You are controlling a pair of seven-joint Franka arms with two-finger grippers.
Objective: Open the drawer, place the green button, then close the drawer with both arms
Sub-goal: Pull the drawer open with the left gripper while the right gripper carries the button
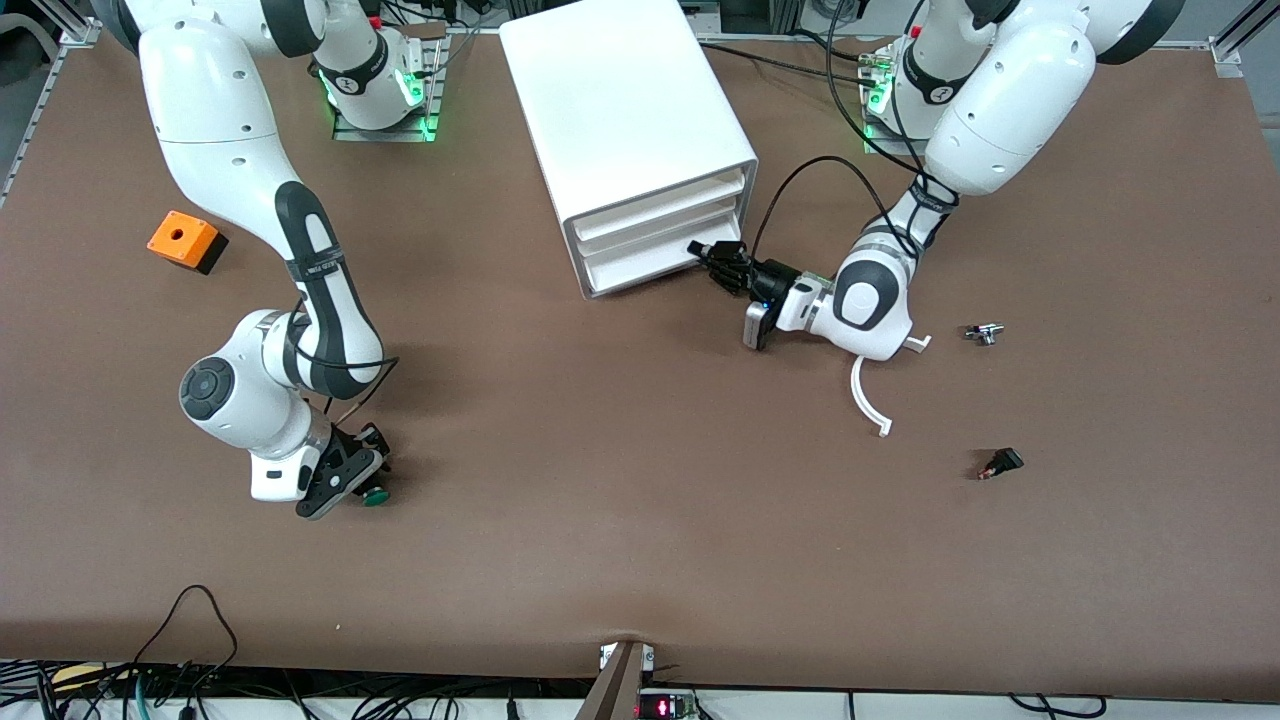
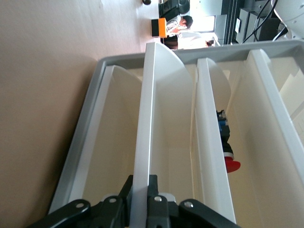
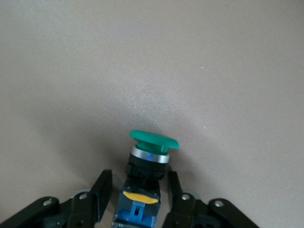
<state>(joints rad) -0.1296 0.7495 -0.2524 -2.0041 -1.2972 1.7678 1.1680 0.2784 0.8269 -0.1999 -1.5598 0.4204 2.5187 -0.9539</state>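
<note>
The white cabinet [image 1: 620, 110] stands at the middle of the table between the two arm bases. My left gripper [image 1: 703, 250] is at its front, shut on the front lip of a lower drawer [image 1: 645, 262]. In the left wrist view the fingers [image 2: 156, 204] pinch that white lip [image 2: 145, 118]. The green-capped button [image 1: 376, 496] lies on the table toward the right arm's end. My right gripper [image 1: 362, 478] is down over it. In the right wrist view the button [image 3: 148, 156] lies between the open fingers [image 3: 102, 190], with small gaps on both sides.
An orange box with a hole [image 1: 183, 240] sits toward the right arm's end. A white curved strip [image 1: 868, 400], a small metal part [image 1: 985, 333] and a black part with a red tip [image 1: 1000, 463] lie toward the left arm's end. A red-capped button [image 2: 231, 164] lies in another drawer.
</note>
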